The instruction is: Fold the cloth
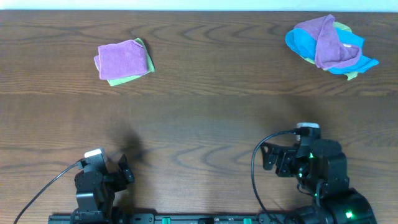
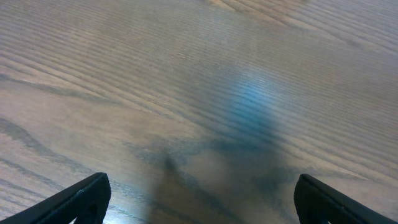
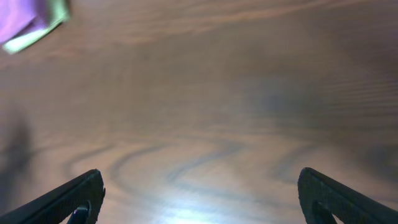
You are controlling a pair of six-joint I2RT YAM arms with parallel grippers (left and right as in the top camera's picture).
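A stack of folded cloths, purple on top of green point(image 1: 123, 60), lies at the far left of the table. Its corner shows at the top left of the right wrist view point(image 3: 31, 22). A loose pile of unfolded cloths point(image 1: 328, 45), purple over blue and green, lies at the far right. My left gripper point(image 1: 124, 169) is open and empty near the front edge on the left, over bare wood point(image 2: 199, 202). My right gripper point(image 1: 270, 157) is open and empty near the front edge on the right, over bare wood point(image 3: 199, 199).
The brown wooden table point(image 1: 205, 118) spans the whole overhead view. Black cables run from both arms along the front edge. Both cloth groups lie far from the grippers.
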